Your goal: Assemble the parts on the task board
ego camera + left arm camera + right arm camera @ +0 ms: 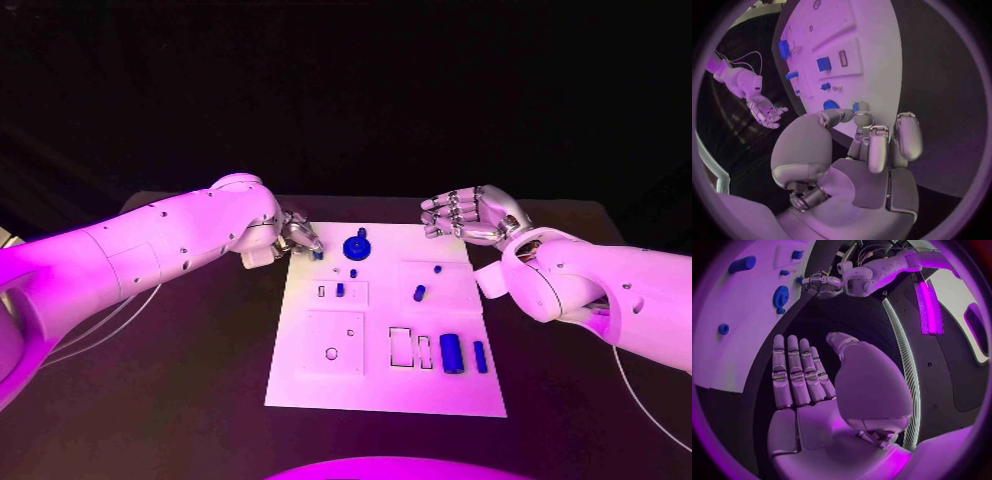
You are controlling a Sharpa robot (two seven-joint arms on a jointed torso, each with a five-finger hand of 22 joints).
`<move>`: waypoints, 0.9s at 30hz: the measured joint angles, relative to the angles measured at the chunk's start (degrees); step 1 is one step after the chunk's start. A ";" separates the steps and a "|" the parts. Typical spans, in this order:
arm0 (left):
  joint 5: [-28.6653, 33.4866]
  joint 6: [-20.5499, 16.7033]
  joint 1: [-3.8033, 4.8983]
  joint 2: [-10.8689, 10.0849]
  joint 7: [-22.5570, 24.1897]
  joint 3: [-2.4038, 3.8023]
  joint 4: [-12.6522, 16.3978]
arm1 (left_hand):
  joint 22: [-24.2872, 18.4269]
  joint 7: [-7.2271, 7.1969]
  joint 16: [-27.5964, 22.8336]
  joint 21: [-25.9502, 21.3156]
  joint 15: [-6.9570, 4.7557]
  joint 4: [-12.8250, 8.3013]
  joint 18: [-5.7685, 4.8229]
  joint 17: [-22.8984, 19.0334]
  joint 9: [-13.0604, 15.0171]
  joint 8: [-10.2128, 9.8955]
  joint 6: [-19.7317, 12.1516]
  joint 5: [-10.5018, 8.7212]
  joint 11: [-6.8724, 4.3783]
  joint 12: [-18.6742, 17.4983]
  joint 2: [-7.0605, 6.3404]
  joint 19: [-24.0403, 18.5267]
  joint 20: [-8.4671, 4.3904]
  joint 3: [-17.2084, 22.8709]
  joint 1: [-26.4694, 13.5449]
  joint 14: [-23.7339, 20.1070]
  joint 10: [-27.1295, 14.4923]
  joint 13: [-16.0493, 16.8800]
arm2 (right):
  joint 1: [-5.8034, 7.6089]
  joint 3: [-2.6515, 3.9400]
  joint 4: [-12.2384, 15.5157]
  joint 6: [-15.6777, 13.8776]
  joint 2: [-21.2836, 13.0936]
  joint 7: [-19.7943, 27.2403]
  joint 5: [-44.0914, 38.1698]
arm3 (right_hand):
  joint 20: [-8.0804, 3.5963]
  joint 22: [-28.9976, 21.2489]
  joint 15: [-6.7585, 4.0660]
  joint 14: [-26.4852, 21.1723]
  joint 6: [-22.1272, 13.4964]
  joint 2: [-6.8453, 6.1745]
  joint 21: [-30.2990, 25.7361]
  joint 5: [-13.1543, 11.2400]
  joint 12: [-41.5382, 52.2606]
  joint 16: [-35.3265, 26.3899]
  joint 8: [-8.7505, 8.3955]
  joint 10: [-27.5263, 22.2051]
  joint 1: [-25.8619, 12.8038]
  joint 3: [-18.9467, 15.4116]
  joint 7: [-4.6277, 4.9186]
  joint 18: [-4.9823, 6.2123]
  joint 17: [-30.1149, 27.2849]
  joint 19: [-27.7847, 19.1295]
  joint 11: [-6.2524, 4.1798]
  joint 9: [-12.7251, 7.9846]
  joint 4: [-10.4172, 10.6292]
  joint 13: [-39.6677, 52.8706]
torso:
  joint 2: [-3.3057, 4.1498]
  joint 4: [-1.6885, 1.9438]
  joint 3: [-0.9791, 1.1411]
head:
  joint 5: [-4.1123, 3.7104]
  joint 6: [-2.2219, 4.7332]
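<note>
Board [387,390], white, lies in the middle of the dark surface [173,400] in front of me. My left hand [296,235] is at its far left corner, and there the fingers [862,119] pinch a small blue part [856,106]. Just beside them a round blue part [356,247] rests on the board. My right hand [469,213] hovers near the far right corner, fingers [795,372] slightly curled and close together, holding nothing. Two blue cylinders [451,352] lie on the near right area.
</note>
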 measured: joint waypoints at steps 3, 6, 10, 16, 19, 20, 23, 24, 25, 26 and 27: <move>1.34 -1.22 0.00 -0.52 1.26 0.00 0.61 | 0.71 -0.34 0.33 0.41 -0.38 -0.30 0.00 0.00 -0.17 -0.41 0.95 2.19 -0.31 0.25 -0.41 0.46 -0.24 -0.30 -0.41 -0.14 1.00 0.83 | -0.01 0.00 -0.04 0.00 0.00 0.00 0.00 | 0.00 0.00 0.00 0.00 0.00 0.00 0.00 0.00 0.00 0.00 0.00 0.00 0.00 0.00 0.00 0.00 0.00 0.00 0.00 0.00 0.00 0.00 | 0.00 -0.01 -0.02 | 0.04 -0.01; 2.45 -2.19 0.01 -1.16 2.28 0.00 1.44 | 1.01 -0.39 0.33 0.41 -0.39 -0.46 0.00 0.00 -0.35 -0.46 1.02 3.19 -0.32 0.34 -0.56 0.76 -0.36 -0.46 -0.56 -0.15 1.33 1.23 | -0.04 0.01 -0.09 0.00 0.00 0.00 -0.01 | 0.00 0.00 0.00 0.00 0.00 0.00 0.00 0.00 0.00 0.00 0.00 0.00 0.00 0.00 0.00 0.00 0.00 0.00 0.00 0.00 0.00 0.00 | 0.00 -0.01 -0.04 | 0.08 -0.02; 3.61 -3.29 0.04 -2.15 3.36 0.02 2.78 | 1.37 -0.38 0.33 0.68 -0.39 -0.46 0.00 0.00 -0.43 -0.49 1.43 4.08 -0.51 0.34 -0.83 0.89 -0.49 -0.46 -0.83 -0.15 1.73 1.65 | -0.08 0.02 -0.17 0.00 0.00 0.00 -0.01 | 0.00 0.00 0.00 0.00 0.00 0.00 0.00 0.00 0.00 0.00 0.00 0.00 0.00 0.00 0.00 0.00 0.01 0.00 0.00 0.00 0.00 0.00 | -0.04 0.02 -0.03 | 0.19 -0.05; 4.63 -4.30 0.09 -4.37 4.11 0.09 6.21 | 1.52 -0.47 0.32 0.95 -0.58 -0.61 0.00 0.00 -0.42 -0.50 1.77 4.81 -0.53 0.61 -1.15 1.27 -0.45 -0.61 -1.15 0.04 2.14 2.23 | -0.11 0.01 -0.17 0.00 -0.05 0.00 -0.02 | 0.00 0.00 0.00 0.00 0.00 0.00 0.00 0.00 0.00 0.00 0.00 0.00 0.00 0.00 0.00 0.00 0.01 0.00 0.00 0.00 0.00 0.00 | -0.09 0.07 0.02 | 0.40 -0.04; 4.77 -4.63 0.09 -6.22 4.13 0.09 8.91 | 1.52 -0.53 0.32 0.95 -0.59 -0.61 0.00 0.00 -0.42 -0.51 1.96 5.19 -0.82 0.94 -1.27 1.27 -0.45 -0.61 -1.27 0.05 2.46 2.49 | -0.14 0.01 -0.19 0.00 -0.16 -0.01 -0.02 | 0.00 0.00 0.00 0.00 0.00 0.00 0.00 0.00 0.00 0.00 0.00 0.00 0.00 0.00 0.00 0.00 0.01 0.00 0.00 0.00 0.00 0.00 | -0.09 0.05 0.04 | 0.44 -0.03; 4.76 -4.72 0.09 -6.82 4.09 0.09 9.78 | 1.52 -0.55 0.33 0.95 -0.59 -0.61 0.00 0.00 -0.42 -0.52 1.98 5.19 -0.82 0.94 -1.27 1.32 -0.50 -0.61 -1.27 0.06 2.46 2.49 | -0.14 0.01 -0.19 0.00 -0.22 -0.01 -0.02 | 0.00 0.00 0.00 0.00 0.00 0.00 0.00 0.00 0.00 0.00 0.00 0.00 0.00 0.00 0.00 0.00 0.01 0.00 0.00 0.00 0.00 0.00 | -0.09 0.04 0.03 | 0.44 -0.03; 4.45 -4.96 0.10 -8.59 3.73 0.08 12.60 | 1.52 -0.62 0.32 1.53 -0.59 -0.77 0.00 0.00 -0.42 -0.73 2.06 5.84 -0.82 0.95 -1.27 2.25 -0.62 -0.77 -1.27 0.06 2.85 2.74 | -0.15 0.00 -0.25 -0.01 -0.46 -0.01 -0.02 | 0.00 0.01 0.00 0.00 0.00 0.00 0.00 0.00 0.00 0.00 0.00 0.00 0.00 0.00 0.00 0.00 0.01 0.00 0.00 0.00 0.00 0.00 | -0.08 0.01 0.03 | 0.45 -0.18; 4.20 -5.02 0.09 -9.11 3.55 0.08 13.49 | 1.52 -0.52 0.32 1.53 -0.64 -0.77 0.00 0.00 -0.42 -0.78 2.18 6.06 -0.82 0.95 -1.27 2.29 -0.66 -0.77 -1.27 0.00 2.85 2.83 | -0.16 0.00 -0.27 -0.02 -0.54 -0.01 -0.02 | 0.00 0.01 0.00 0.00 0.00 0.00 0.00 0.00 0.00 0.00 0.00 0.00 0.00 0.00 0.00 0.00 0.01 0.00 0.00 0.00 0.00 0.00 | -0.08 0.02 0.03 | 0.45 -0.22; 3.90 -5.08 0.09 -9.55 3.35 0.06 14.25 | 1.52 -0.53 0.32 1.53 -0.75 -0.77 0.00 -0.01 -0.42 -0.79 2.38 6.39 -0.71 1.11 -1.27 2.29 -0.65 -0.77 -1.27 -0.11 2.98 3.07 | -0.16 0.00 -0.30 -0.02 -0.60 -0.01 -0.02 | 0.00 0.01 0.00 0.00 0.00 0.00 0.00 0.00 0.00 0.00 0.00 0.00 0.00 0.00 0.00 0.00 0.01 0.00 0.00 0.00 0.00 0.00 | -0.08 0.04 0.03 | 0.45 -0.26; 3.39 -5.14 0.09 -10.13 3.04 0.04 15.26 | 1.52 -0.63 0.32 1.53 -0.78 -0.78 0.00 0.00 -0.42 -0.81 2.48 6.52 -0.82 1.24 -1.28 2.29 -0.66 -0.78 -1.28 -0.13 3.26 3.16 | -0.18 0.00 -0.30 -0.03 -0.68 -0.01 -0.02 | 0.00 -0.06 0.00 0.00 0.00 0.00 0.00 0.00 0.00 0.00 0.00 0.00 0.00 0.00 0.00 0.00 -0.01 0.00 0.00 0.00 0.00 0.00 | -0.08 0.05 0.03 | 0.42 -0.30; 2.96 -5.18 0.08 -10.49 2.80 0.02 15.92 | 1.52 -0.64 0.32 1.53 -0.78 -0.78 -0.14 0.00 -0.42 -0.82 2.49 6.74 -0.81 1.24 -1.28 2.29 -0.66 -0.78 -1.28 -0.14 3.26 3.20 | -0.18 0.00 -0.30 -0.03 -0.72 -0.01 -0.04 | 0.00 -0.14 0.00 0.00 0.00 0.00 0.00 0.00 0.00 0.00 0.00 0.00 0.00 0.00 0.00 0.00 -0.06 0.00 0.00 0.00 0.00 0.00 | -0.08 0.07 0.03 | 0.42 -0.36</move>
